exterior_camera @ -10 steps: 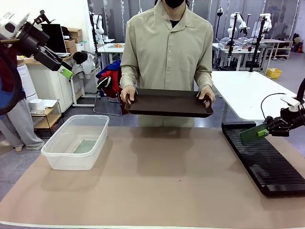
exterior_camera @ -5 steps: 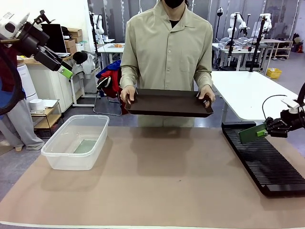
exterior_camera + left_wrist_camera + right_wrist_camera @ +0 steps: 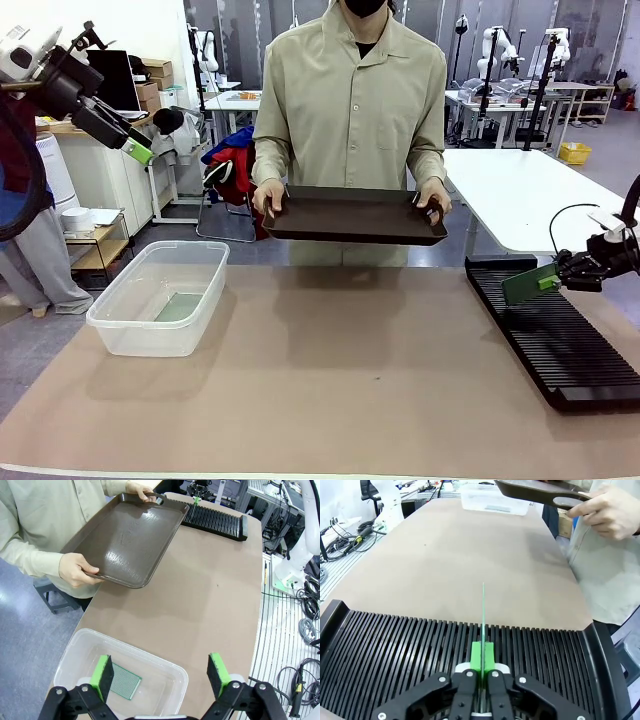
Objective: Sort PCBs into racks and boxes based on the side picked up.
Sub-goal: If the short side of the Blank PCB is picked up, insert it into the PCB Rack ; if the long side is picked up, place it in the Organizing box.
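Note:
My right gripper [image 3: 551, 280] is shut on a green PCB [image 3: 527, 285], held on edge just above the far end of the black rack [image 3: 560, 345]. In the right wrist view the PCB [image 3: 483, 615] stands edge-on over the rack's slots [image 3: 410, 650], pinched between my right gripper's fingertips [image 3: 482, 657]. A second PCB [image 3: 181, 306] lies flat on the bottom of the clear box [image 3: 150, 330] at the left. My left gripper [image 3: 136, 152] hangs open high above that box; in its wrist view its green pads [image 3: 102, 675] frame the box [image 3: 170, 667] and the PCB [image 3: 125, 685] inside.
A person at the far side holds a dark brown tray [image 3: 355, 215] level with both hands above the table's far edge. The brown mat [image 3: 330, 380] between box and rack is bare. The rack's raised near end [image 3: 600, 398] sits at the right.
My right gripper has drifted slightly sideways and a touch down with the PCB over the rack. The left arm, the person and the tray have stayed still.

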`<action>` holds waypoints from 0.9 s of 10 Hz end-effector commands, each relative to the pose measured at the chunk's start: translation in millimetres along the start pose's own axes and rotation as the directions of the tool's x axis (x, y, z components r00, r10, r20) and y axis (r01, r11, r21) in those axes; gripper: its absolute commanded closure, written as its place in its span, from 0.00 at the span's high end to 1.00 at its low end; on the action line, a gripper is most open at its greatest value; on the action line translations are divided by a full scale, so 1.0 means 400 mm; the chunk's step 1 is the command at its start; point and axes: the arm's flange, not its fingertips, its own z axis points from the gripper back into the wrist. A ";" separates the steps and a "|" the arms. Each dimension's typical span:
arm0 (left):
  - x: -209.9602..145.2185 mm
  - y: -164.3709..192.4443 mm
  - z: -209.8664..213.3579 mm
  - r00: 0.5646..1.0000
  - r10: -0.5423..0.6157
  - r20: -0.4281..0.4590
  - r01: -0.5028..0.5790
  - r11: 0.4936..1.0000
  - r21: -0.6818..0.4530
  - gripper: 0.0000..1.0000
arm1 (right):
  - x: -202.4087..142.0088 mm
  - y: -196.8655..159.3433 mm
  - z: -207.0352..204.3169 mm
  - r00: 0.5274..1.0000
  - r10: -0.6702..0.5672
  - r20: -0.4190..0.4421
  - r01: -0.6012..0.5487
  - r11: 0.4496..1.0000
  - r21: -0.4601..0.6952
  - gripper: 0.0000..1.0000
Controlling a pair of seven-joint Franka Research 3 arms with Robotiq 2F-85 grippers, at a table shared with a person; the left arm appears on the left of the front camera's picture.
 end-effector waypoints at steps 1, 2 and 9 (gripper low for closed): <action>-0.004 -0.001 -0.002 1.000 -0.012 -0.002 0.012 1.000 -0.007 1.00 | -0.010 -0.016 0.008 1.000 -0.028 -0.012 0.028 1.000 0.004 0.02; -0.004 -0.001 -0.002 1.000 -0.012 -0.002 0.012 1.000 -0.007 1.00 | -0.018 -0.017 0.007 0.999 -0.034 -0.015 0.034 0.999 0.000 0.02; -0.004 -0.001 -0.002 1.000 -0.012 -0.002 0.012 1.000 -0.007 1.00 | -0.048 -0.040 0.008 0.998 -0.045 0.048 0.047 0.998 -0.030 0.02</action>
